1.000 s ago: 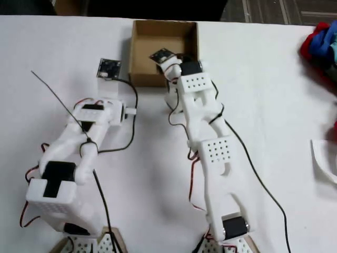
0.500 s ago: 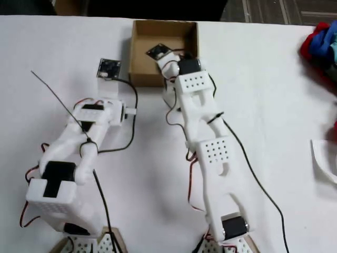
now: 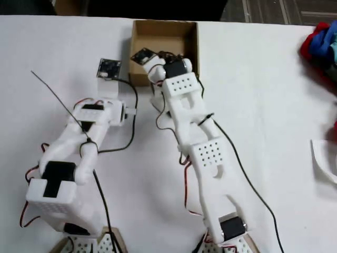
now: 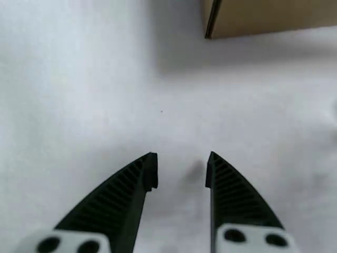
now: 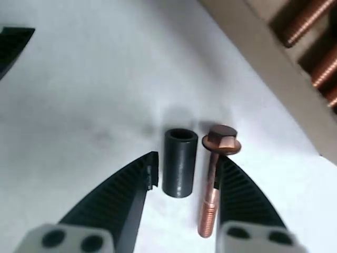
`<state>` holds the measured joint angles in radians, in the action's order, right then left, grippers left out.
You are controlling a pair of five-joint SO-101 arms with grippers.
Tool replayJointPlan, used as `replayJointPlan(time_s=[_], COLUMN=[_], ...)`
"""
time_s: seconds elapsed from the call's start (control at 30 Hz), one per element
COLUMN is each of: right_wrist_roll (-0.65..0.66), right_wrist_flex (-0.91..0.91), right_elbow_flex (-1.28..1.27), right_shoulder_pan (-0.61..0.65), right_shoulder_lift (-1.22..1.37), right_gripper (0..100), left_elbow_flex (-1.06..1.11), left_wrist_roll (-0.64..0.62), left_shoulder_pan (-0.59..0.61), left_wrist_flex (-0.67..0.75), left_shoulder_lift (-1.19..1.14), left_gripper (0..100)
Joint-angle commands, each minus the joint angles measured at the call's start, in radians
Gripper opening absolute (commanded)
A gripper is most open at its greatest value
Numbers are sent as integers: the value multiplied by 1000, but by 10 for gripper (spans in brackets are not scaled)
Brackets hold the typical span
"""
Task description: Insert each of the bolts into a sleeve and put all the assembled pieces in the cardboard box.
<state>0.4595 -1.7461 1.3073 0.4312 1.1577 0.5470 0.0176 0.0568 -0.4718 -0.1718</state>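
In the right wrist view a short black sleeve and a copper hex-head bolt lie side by side on the white table. My right gripper is open, with one finger on either side of the pair. Just past them rises the wall of the cardboard box, with threaded copper bolts lying inside. From above, the right arm ends at the front left corner of the box. My left gripper is open over bare table, near a box corner. The left arm stands left of the box.
A dark fingertip of the other gripper shows beyond the sleeve. Coloured cloth and a white curved object lie at the table's right edge. A thin black wire crosses the left arm.
The right arm has swung left, from over the box's front wall to its front left corner. The left arm has not moved.
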Motion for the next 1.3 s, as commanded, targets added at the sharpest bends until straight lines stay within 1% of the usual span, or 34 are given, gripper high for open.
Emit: replayJointPlan(time_s=[0.0,0.23,0.4,0.63,0.87,0.93,0.97,1.0,1.03,1.07,1.1,1.27], right_wrist_roll=[2,2,6,6,0,6,6,8,8,8,8,-2], right_wrist_flex=[-21,-22,-13,104,120,111,97,88,73,56,41,10], right_elbow_flex=[-48,-126,-137,-126,-124,-126,-126,-126,-127,-130,-132,-97], right_shoulder_pan=[13,30,24,30,31,33,35,35,35,35,35,19], right_shoulder_lift=[-65,-105,-111,-28,18,16,18,21,22,22,22,-5], right_gripper=[162,162,162,165,161,136,93,23,9,33,20,22], left_elbow_flex=[-45,-45,-45,-45,-45,-45,-45,-45,-45,-45,-45,-45], left_wrist_roll=[6,6,6,6,6,6,6,6,6,6,6,6], left_shoulder_pan=[12,12,12,12,12,12,12,12,12,12,12,12], left_wrist_flex=[-8,-8,-8,-8,-8,-8,-8,-8,-8,-8,-8,-8], left_shoulder_lift=[5,5,5,5,5,5,5,5,5,5,5,5], left_gripper=[172,172,172,172,172,172,172,172,172,172,172,172])
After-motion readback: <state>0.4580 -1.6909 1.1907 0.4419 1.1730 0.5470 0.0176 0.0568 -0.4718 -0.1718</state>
